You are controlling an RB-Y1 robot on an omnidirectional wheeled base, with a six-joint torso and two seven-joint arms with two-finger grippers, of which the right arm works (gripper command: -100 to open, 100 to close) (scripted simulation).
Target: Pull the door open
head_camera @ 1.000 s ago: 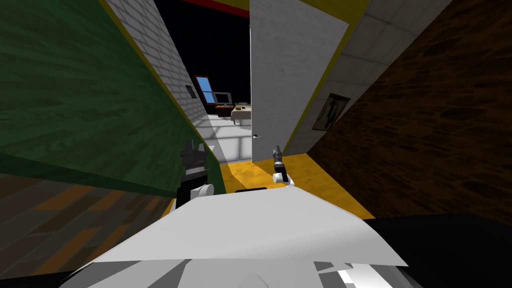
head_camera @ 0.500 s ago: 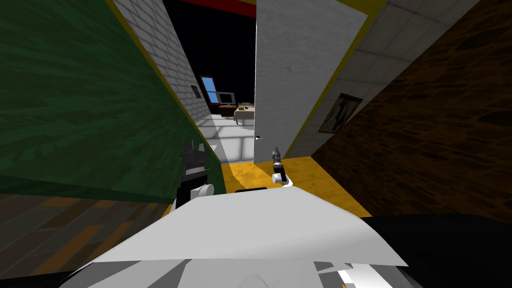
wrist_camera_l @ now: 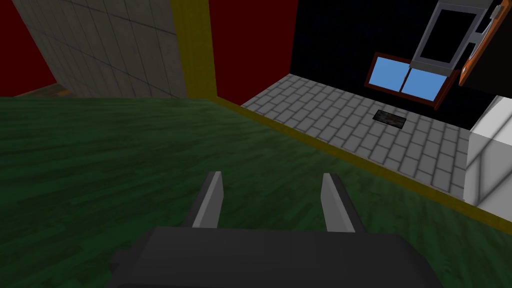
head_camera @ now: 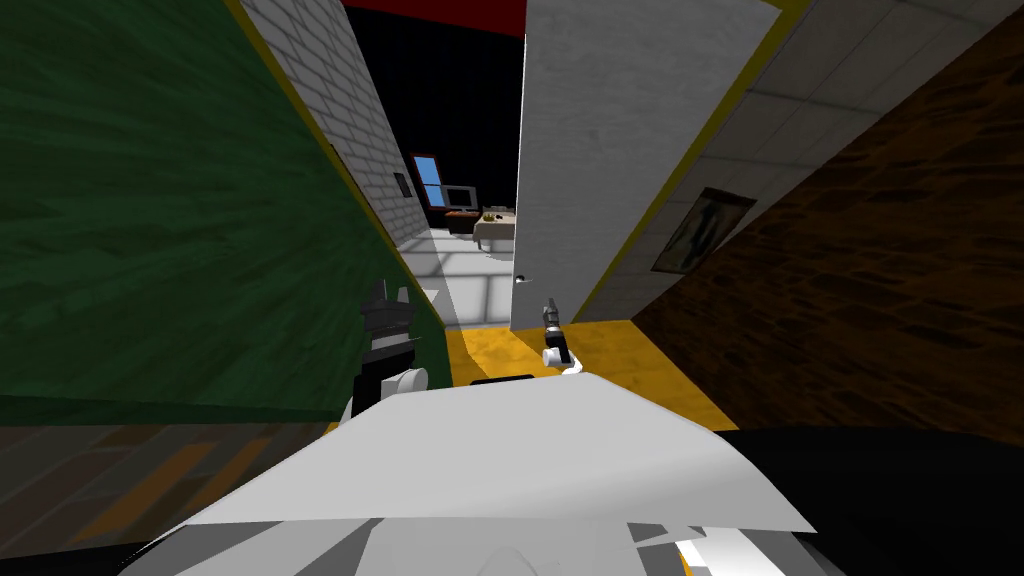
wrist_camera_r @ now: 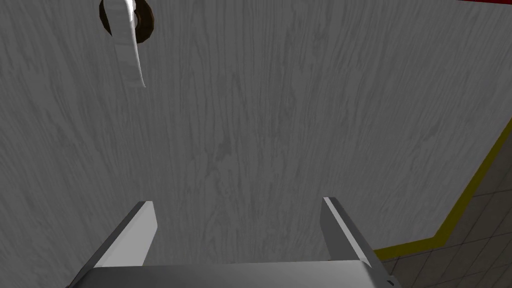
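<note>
Ahead of us, across a yellow floor (head_camera: 620, 350), the grey door (head_camera: 610, 150) stands ajar. Its free edge is turned toward us, and the gap on its left shows a tiled room with a window (head_camera: 430, 182). The handle (wrist_camera_r: 127, 47), a pale lever on a dark round plate, sits near that free edge. Our right gripper (wrist_camera_r: 236, 201) points at the door's face with its 2 fingers spread and nothing between them. The handle lies beyond the fingertips, off to one side and apart from them. Our left gripper (wrist_camera_l: 272, 173) hangs close beside a green door (wrist_camera_l: 100, 160), its 2 fingers also spread and empty. A brown wall (head_camera: 880, 260) runs on our right, and a framed picture (head_camera: 702, 230) hangs on the tiled wall between it and the door.
</note>
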